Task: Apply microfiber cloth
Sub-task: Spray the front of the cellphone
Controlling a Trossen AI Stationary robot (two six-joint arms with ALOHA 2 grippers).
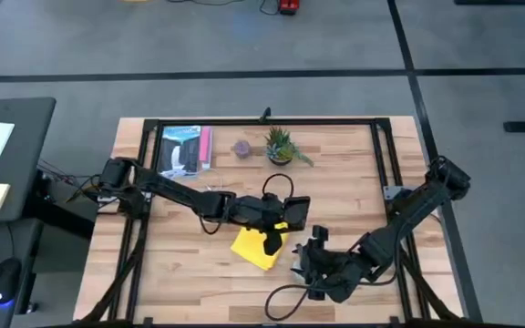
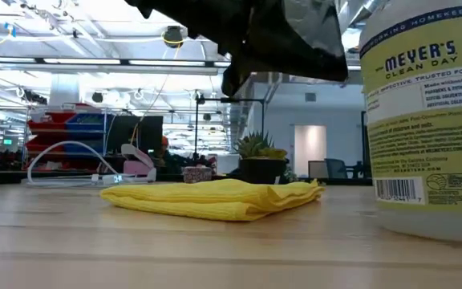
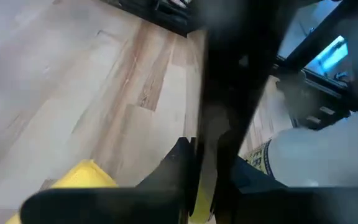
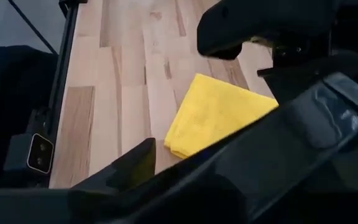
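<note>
The yellow microfiber cloth (image 1: 252, 251) lies folded and flat on the wooden table, near its middle (image 2: 215, 197) (image 4: 216, 112). My left gripper (image 1: 279, 231) hangs just above the cloth's far right corner, shut on a black smartphone (image 1: 293, 212). In the low view the phone's glossy face (image 2: 295, 36) shows tilted high above the cloth. My right gripper (image 1: 322, 266) is near the table's front edge, right of the cloth, next to a white Meyer's cleaner bottle (image 2: 427, 120). My left gripper holds the black smartphone, which shows in its wrist view as a dark blurred bar (image 3: 229, 93) standing between the two fingers (image 3: 173, 165). The fingers slant down toward the table's near side. The phone is lifted clear of the cloth and table. Which part of the phone they are on is hidden by blur.
A small potted plant (image 1: 281, 144), a purple lump (image 1: 241, 148) and a white and pink pack (image 1: 185, 148) stand along the far edge. Black frame rails (image 1: 386, 155) run round the table. Bare wood (image 1: 180, 264) lies left of the cloth.
</note>
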